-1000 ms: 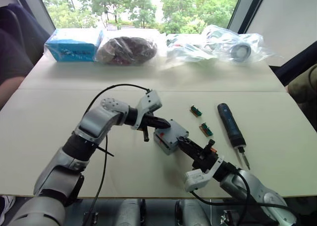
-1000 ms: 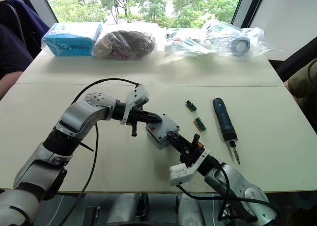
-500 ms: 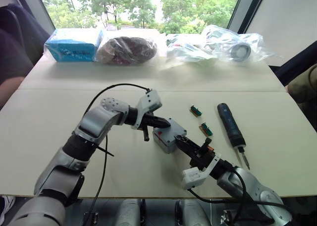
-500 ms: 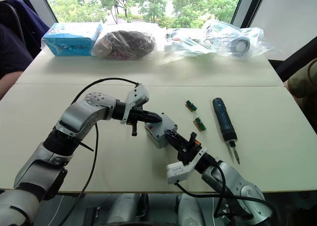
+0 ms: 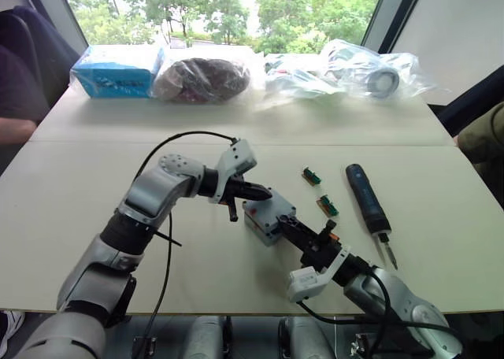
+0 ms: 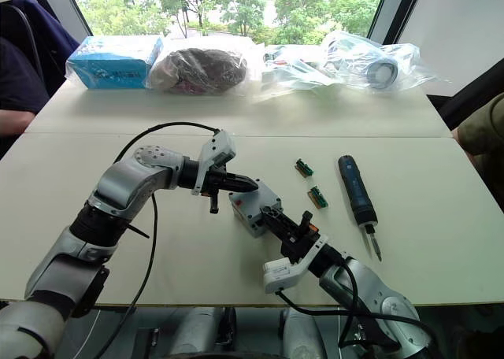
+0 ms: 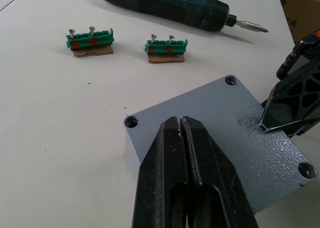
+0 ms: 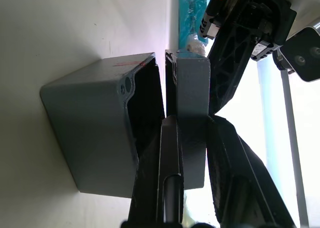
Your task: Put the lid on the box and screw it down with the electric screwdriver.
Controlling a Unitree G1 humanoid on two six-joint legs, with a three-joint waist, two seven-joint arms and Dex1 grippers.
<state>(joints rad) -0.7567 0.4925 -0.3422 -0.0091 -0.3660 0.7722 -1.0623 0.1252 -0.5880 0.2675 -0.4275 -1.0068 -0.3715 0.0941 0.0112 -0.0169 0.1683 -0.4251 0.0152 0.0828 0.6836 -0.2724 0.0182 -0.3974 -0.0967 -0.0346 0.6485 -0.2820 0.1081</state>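
1. My right gripper (image 6: 277, 220) is clenched on the lid (image 8: 191, 119): one black finger (image 8: 165, 168) lies under the cover and the other over it, pinching one edge. The lid is a shallow square of grey plastic with rounded corners and a fine pebbled finish.
2. Directly below the held lid sits the box (image 8: 97, 120), a deeper grey enclosure with the same grainy skin. A round screw boss shows at its near corner, and a thin red line marks one side wall. Between the box's rim and the lid I see a narrow dark gap on my jaw's side, so the lid is not fully seated there.
3. My left gripper (image 7: 181, 125) rests its tips on top of the lid, fingers pressed together with nothing between them. They are smooth, black and tapered. From this wrist the lid's top is speckled grey, with recessed round screw holes at the corners.
4. Past my left jaws lie two small green connectors (image 7: 167, 44) (image 7: 90, 39), ribbed plastic blocks with silver screw heads, on the matt cream table (image 5: 441, 170).
5. Farther beyond them lies the electric screwdriver (image 5: 368, 201), a dark blue-and-black cylinder with a thin metal bit, well apart from both jaws.
6. At the table's far edge are crinkled clear plastic bags (image 5: 370, 72) and a blue carton (image 5: 118, 69).
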